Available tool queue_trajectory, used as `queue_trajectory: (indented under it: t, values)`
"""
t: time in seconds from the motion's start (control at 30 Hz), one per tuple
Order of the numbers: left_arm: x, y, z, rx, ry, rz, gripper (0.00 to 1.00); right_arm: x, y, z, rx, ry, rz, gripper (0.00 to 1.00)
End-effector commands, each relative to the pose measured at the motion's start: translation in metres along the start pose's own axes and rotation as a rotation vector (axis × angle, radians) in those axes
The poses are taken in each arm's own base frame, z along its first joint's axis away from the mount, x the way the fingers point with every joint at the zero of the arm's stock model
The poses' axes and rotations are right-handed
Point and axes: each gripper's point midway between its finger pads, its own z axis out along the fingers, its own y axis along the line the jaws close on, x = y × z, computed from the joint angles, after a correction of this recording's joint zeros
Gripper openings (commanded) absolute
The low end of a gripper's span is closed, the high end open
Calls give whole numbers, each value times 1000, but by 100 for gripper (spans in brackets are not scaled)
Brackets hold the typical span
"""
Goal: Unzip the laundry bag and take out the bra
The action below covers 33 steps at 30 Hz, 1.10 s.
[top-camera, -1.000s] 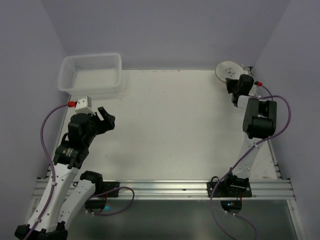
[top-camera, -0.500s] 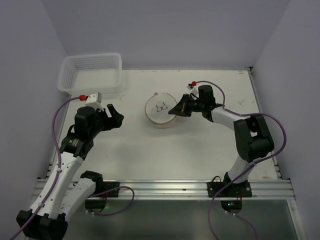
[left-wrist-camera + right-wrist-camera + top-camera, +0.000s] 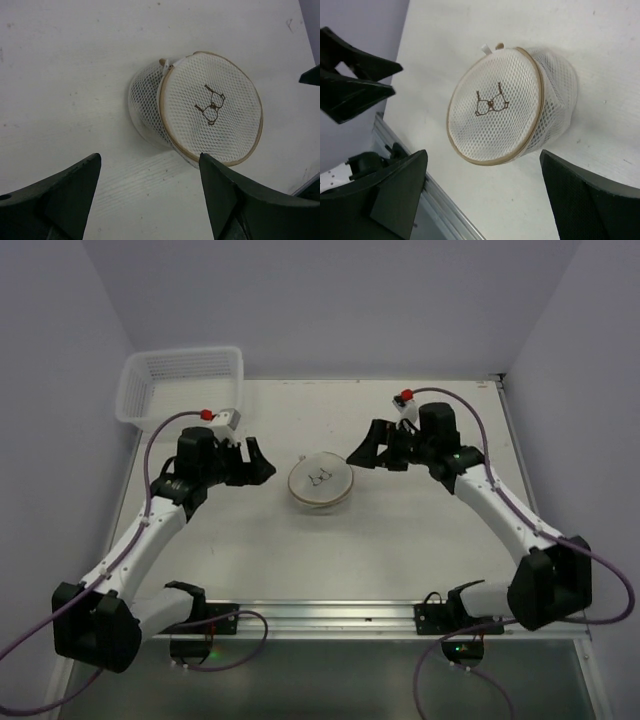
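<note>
The laundry bag (image 3: 320, 483), a round white mesh pouch with a beige rim and a small bra drawing on its face, lies alone on the white table, face up. It looks zipped shut, with a small white tab (image 3: 167, 62) at its rim. The bra is hidden. My left gripper (image 3: 262, 464) hovers just left of the bag, open and empty; the left wrist view shows the laundry bag (image 3: 210, 107) beyond the left gripper (image 3: 149, 157). My right gripper (image 3: 358, 452) stands open just right of the laundry bag (image 3: 495, 120), holding nothing, its fingertips (image 3: 420, 155) wide apart.
A white plastic mesh basket (image 3: 180, 385) sits at the far left corner of the table. Walls close in the back and both sides. The metal rail (image 3: 330, 618) with the arm bases runs along the near edge.
The right gripper carried the bag from the far right corner to the table's middle, then opened and let it go. The left gripper moved right, toward the bag.
</note>
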Motion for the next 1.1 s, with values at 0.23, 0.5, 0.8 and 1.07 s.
queue_trajectory:
  t: [0.23,0.5,0.8,1.07]
  values:
    - [-78,-61,65,224,-30,194,83,45,-8,-27,89,-229,336,93]
    - [-68,-30,69,63,-56,95,84,66,19,12,15,-244,517,89]
    - [-55,1,38,-106,-135,39,85,56,20,60,69,-259,580,75]
    - [-55,-2,9,-101,-162,148,87,60,62,62,-198,11,148,0]
